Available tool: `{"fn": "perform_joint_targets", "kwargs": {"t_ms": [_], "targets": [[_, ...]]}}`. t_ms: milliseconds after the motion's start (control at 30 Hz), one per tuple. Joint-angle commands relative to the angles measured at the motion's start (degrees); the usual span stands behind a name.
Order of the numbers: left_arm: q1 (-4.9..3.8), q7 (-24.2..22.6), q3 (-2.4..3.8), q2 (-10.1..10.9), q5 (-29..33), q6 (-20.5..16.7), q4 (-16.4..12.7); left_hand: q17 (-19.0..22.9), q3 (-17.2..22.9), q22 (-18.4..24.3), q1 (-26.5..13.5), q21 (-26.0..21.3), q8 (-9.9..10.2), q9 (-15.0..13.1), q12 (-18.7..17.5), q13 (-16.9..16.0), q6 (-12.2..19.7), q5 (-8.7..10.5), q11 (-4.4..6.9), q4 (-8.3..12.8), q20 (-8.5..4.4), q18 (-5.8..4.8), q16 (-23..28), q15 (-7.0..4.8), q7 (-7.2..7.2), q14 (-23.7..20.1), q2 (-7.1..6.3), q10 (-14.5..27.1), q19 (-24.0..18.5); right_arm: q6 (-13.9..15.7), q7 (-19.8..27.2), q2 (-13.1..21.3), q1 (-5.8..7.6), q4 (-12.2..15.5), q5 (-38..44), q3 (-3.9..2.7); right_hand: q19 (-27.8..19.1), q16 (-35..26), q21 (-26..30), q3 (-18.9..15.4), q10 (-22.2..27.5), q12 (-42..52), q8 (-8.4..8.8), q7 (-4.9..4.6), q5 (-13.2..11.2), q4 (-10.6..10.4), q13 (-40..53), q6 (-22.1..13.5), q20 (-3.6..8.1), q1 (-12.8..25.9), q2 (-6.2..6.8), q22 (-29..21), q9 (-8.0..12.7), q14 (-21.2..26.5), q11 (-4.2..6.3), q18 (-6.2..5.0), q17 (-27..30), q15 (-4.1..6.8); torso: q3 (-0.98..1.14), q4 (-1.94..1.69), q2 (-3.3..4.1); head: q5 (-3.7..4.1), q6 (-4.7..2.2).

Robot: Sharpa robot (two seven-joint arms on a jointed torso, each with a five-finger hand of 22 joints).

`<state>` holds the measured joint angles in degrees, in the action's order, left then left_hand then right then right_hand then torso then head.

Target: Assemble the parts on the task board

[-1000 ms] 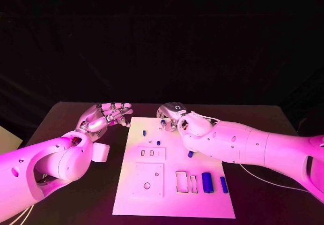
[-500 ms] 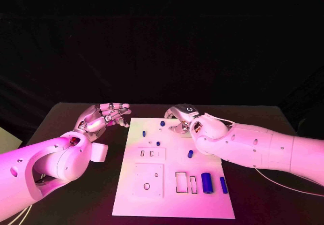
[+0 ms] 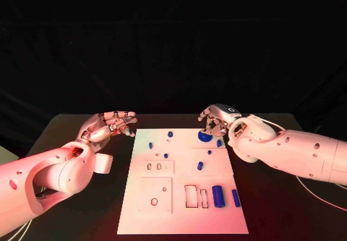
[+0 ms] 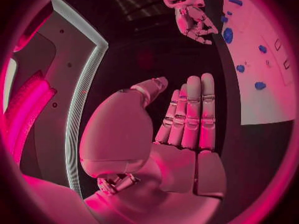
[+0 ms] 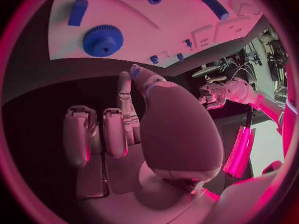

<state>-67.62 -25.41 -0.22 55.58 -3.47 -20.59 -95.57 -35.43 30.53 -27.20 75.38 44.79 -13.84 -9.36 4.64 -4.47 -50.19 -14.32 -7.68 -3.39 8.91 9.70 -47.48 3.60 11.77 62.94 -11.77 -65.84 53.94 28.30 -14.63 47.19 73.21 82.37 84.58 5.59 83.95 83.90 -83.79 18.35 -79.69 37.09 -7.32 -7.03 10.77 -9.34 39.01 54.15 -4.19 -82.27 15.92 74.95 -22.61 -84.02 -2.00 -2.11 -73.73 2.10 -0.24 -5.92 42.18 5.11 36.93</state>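
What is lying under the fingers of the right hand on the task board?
A round blue gear lies flat on the white task board, just below the right hand. In the head view the fingers cover its far edge; whether they touch it cannot be told.

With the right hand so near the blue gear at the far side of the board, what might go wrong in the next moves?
1. The right hand hovers with curled fingers above the round blue toothed gear; a slightly off descent could push it instead of grasping it.
2. A small blue block lies beside the gear on the white task board; fingers may knock it.
3. The left hand is off the board and may not steady it.
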Motion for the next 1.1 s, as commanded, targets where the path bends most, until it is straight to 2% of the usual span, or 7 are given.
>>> {"fn": "perform_joint_targets", "kwargs": {"t_ms": [33, 67, 100, 267, 533, 667, 1100], "targets": [[-0.07, -0.37, 0.04, -0.27, -0.03, 1.31, 0.17, -0.01, 0.50, -0.09, -0.11, 0.34, -0.30, -0.07, -0.13, -0.06, -0.17, 0.32, -0.17, 0.02, -0.04, 0.63, -0.26, -0.13, 0.32, -0.45, 0.38, -0.17, -0.33, -6.44, 0.36, 0.49, 0.07, -0.97, -7.18, -0.06, 4.00, 2.45, -2.38, -2.73, -0.75, 31.97, -1.58, -0.52, 0.80, -2.04, 29.72, -1.15, -0.10, 0.31, -0.30, 10.84, -0.84, -4.21, -1.12, 1.00, -5.98, -0.80, 0.09, -0.07, 0.00, 0.40, 0.13], [-0.06, -0.36, 0.04, -0.31, -0.03, 1.36, 0.22, -0.01, 0.50, -0.09, -0.11, 0.34, -0.30, -0.07, -0.13, -0.06, -0.17, 0.32, -0.17, 0.02, -0.04, 0.63, -0.26, -0.13, 0.32, -0.45, 0.38, -0.17, -0.33, -7.43, 0.19, 0.58, 0.09, -1.36, -7.72, -0.08, 4.79, 4.07, -3.97, -5.13, -3.18, 42.25, -2.68, -1.37, 2.78, -3.75, 40.21, -2.40, -0.87, -0.41, -0.84, 12.62, -1.28, -4.84, -1.56, 1.44, -10.04, -1.42, 0.08, -0.13, 0.00, 0.48, 0.17], [-0.06, -0.34, 0.04, -0.34, -0.02, 1.39, 0.27, -0.01, 0.50, -0.09, -0.11, 0.34, -0.30, -0.07, -0.13, -0.06, -0.17, 0.32, -0.17, 0.02, -0.04, 0.63, -0.26, -0.13, 0.32, -0.45, 0.38, -0.17, -0.33, -8.29, 0.00, 0.60, 0.10, -1.77, -8.18, -0.08, 5.06, 4.55, -4.48, -6.11, -4.19, 44.46, -3.08, -1.59, 2.60, -4.51, 42.52, -2.86, -1.12, -0.63, -1.07, 13.19, -1.41, -5.06, -1.72, 1.59, -11.41, -1.57, 0.12, -0.13, 0.01, 0.50, 0.17], [-0.06, -0.29, 0.03, -0.42, -0.01, 1.53, 0.39, 0.00, 0.56, -0.17, -0.05, 0.44, -0.31, -0.08, -0.11, -0.07, -0.19, 0.31, -0.16, 0.06, -0.04, 0.64, -0.31, -0.14, 0.30, -0.48, 0.43, -0.19, -0.40, -10.48, -0.60, 0.07, 0.08, -3.63, -9.28, -0.10, 6.05, 5.85, -6.21, -9.30, -8.30, 50.61, -4.44, -2.10, 2.49, -6.79, 48.69, -4.24, -1.76, -2.14, -1.78, 15.05, -1.75, -5.81, -2.35, 2.11, -15.41, -2.19, 0.00, -0.23, 0.08, 0.53, 0.29], [-0.05, -0.24, 0.03, -0.58, -0.01, 1.69, 0.60, 0.02, 0.61, -0.23, -0.01, 0.53, -0.33, -0.09, -0.10, -0.07, -0.22, 0.30, -0.15, 0.08, -0.04, 0.65, -0.35, -0.15, 0.30, -0.50, 0.48, -0.21, -0.45, -11.18, -0.97, -1.78, -0.20, -5.93, -9.82, -0.08, 6.05, 6.10, -6.21, -10.08, -10.04, 52.63, -5.13, -2.24, 2.77, -7.07, 50.70, -4.46, -1.99, -2.60, -2.39, 15.05, -1.88, -5.98, -2.52, 2.11, -16.27, -2.40, -0.11, -0.43, 0.01, 0.48, 0.62], [-0.05, -0.23, 0.03, -0.61, -0.01, 1.72, 0.68, 0.02, 0.61, -0.23, -0.01, 0.53, -0.33, -0.09, -0.10, -0.07, -0.22, 0.30, -0.15, 0.08, -0.04, 0.65, -0.35, -0.15, 0.30, -0.50, 0.48, -0.21, -0.45, -11.28, -1.08, -2.58, -0.41, -6.76, -9.88, -0.06, 6.05, 6.10, -6.21, -10.10, -10.22, 52.82, -5.24, -2.25, 2.88, -7.07, 50.89, -4.44, -2.01, -2.68, -2.53, 15.05, -1.90, -5.98, -2.53, 2.11, -16.27, -2.42, -0.02, -0.53, 0.10, 0.49, 0.69], [-0.05, -0.12, 0.03, -0.54, -0.08, 1.77, 0.75, 0.02, 0.61, -0.23, -0.01, 0.53, -0.33, -0.09, -0.10, -0.07, -0.22, 0.30, -0.15, 0.08, -0.04, 0.65, -0.35, -0.15, 0.30, -0.50, 0.48, -0.21, -0.45, -11.44, -1.66, -3.18, -0.83, -7.93, -9.57, -0.03, 6.05, 6.10, -6.21, -9.91, -10.31, 52.91, -5.90, -2.18, 3.52, -7.05, 50.99, -3.88, -2.07, -3.12, -3.23, 15.05, -2.01, -5.98, -2.49, 2.11, -16.27, -2.44, -0.03, -0.31, 0.02, 0.32, 1.08]]}}
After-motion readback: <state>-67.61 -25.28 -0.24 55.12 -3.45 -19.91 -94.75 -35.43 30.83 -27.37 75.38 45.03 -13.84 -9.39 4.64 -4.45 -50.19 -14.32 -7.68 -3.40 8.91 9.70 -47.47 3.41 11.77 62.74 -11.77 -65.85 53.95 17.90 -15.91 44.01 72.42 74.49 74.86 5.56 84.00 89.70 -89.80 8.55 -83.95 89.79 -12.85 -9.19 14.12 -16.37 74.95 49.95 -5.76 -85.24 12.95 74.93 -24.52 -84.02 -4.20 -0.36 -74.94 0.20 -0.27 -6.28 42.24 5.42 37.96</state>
